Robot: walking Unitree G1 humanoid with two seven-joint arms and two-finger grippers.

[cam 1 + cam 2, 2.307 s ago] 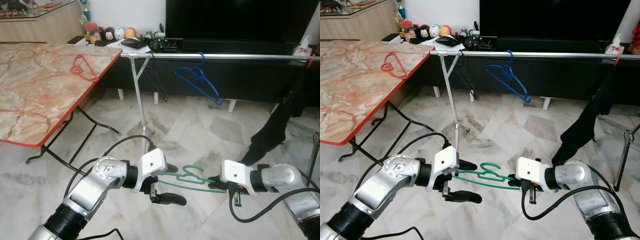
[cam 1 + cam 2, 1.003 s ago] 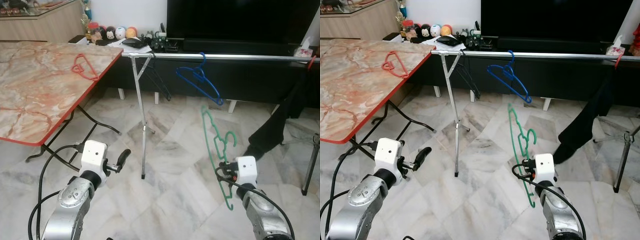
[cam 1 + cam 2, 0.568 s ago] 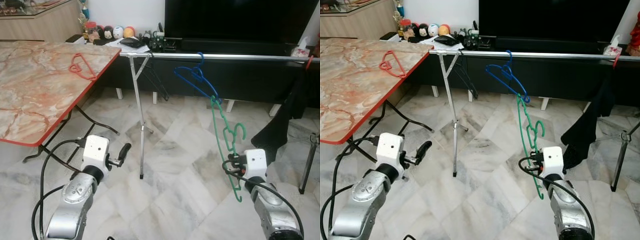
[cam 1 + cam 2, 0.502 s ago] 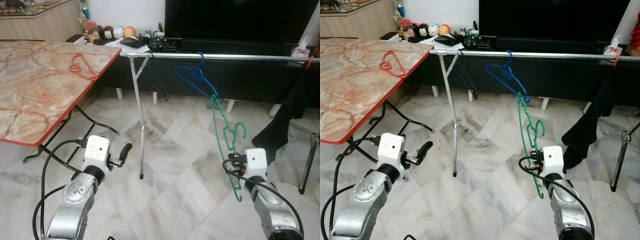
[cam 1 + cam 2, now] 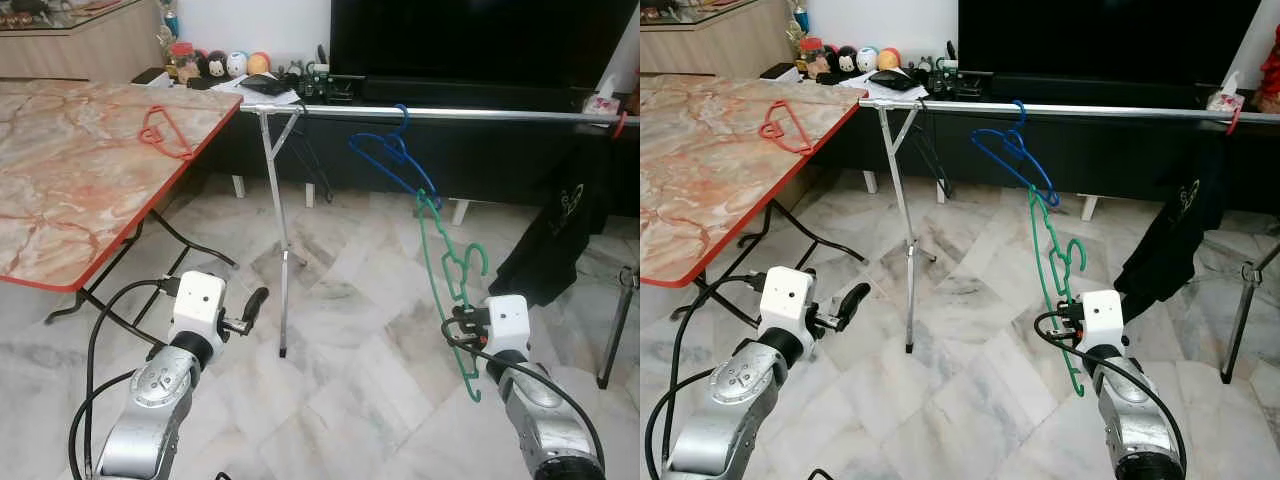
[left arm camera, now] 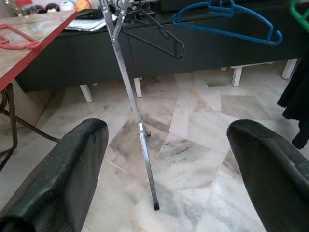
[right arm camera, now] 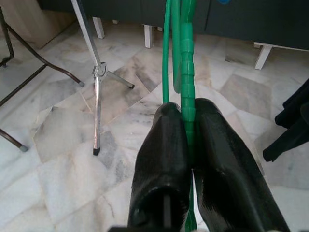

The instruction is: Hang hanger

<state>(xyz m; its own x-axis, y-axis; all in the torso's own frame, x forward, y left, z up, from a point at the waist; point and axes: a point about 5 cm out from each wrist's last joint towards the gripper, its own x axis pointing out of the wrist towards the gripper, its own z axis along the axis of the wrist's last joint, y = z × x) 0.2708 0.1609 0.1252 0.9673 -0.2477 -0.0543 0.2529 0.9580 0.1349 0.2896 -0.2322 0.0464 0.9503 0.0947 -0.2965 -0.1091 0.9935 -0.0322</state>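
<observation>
Far left, the marble desk [image 5: 70, 180] carries a red hanger [image 5: 165, 135], not my concern now. My left hand [image 5: 248, 308] hangs low over the floor, fingers spread wide, holding nothing, idle. Next across, the silver rail [image 5: 450, 115] runs on its tripod leg [image 5: 280, 260], with a black hanger [image 6: 154, 38] near the leg and a blue hanger [image 5: 395, 165] further along. Then the green hanger [image 5: 445, 280]: my right hand [image 7: 186, 145] is pinched tight on its frame, fingers [image 7: 164, 159] squeezing the green bar, holding it upright and below the rail, its top end nearer me than, and clear of, the lower tip of the blue one. Dark garment [image 5: 555, 240] hangs at far right.

Step in hand, I judge: carry up to the rail. To do it well I'd lift until the hook clears the rail, keep to the right of the blue hanger so they don't tangle, turn the hook's opening toward the rail, lower on, then release only once it bears weight.
</observation>
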